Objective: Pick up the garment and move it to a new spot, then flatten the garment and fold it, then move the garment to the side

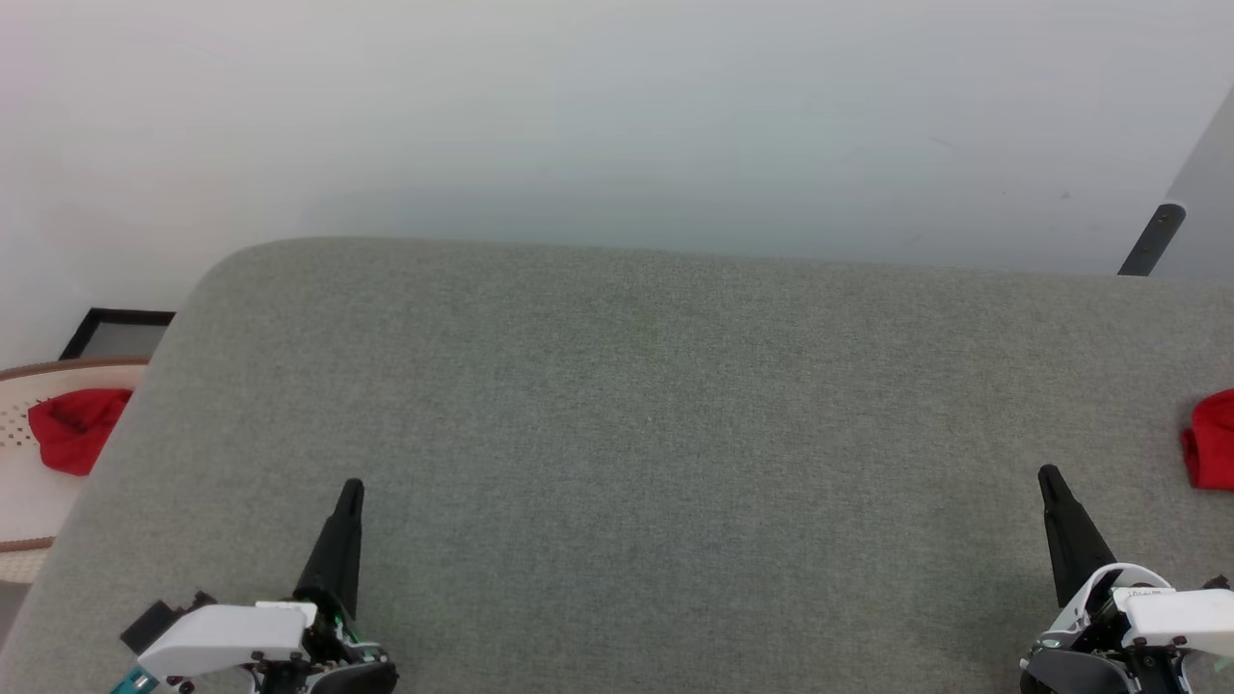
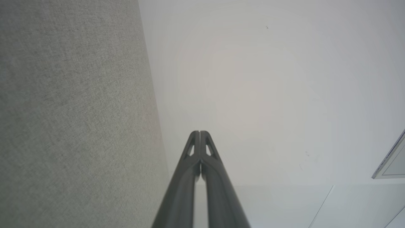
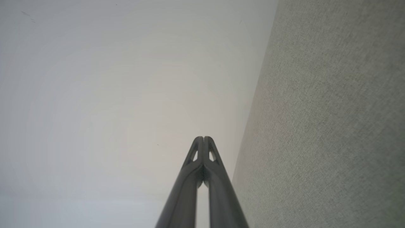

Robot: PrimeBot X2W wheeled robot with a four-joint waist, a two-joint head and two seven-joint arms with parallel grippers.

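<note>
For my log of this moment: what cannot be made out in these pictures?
Right red cloth, head view: cut off by the right edge; white panel or stripes not checkable.
Left red cloth, head view: small, bunched in a pale basket; trim unreadable.
Dark rod, head view: lower end behind the grey surface.

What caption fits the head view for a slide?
Left pincer and right pincer shut over grey table; red cloth at its right edge.

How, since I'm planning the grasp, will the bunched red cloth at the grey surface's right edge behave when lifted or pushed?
The red cloth lies bunched in soft folds, so it is probably floppy and would drape from a pinch. On the textured grey surface it may drag rather than slide.
</note>
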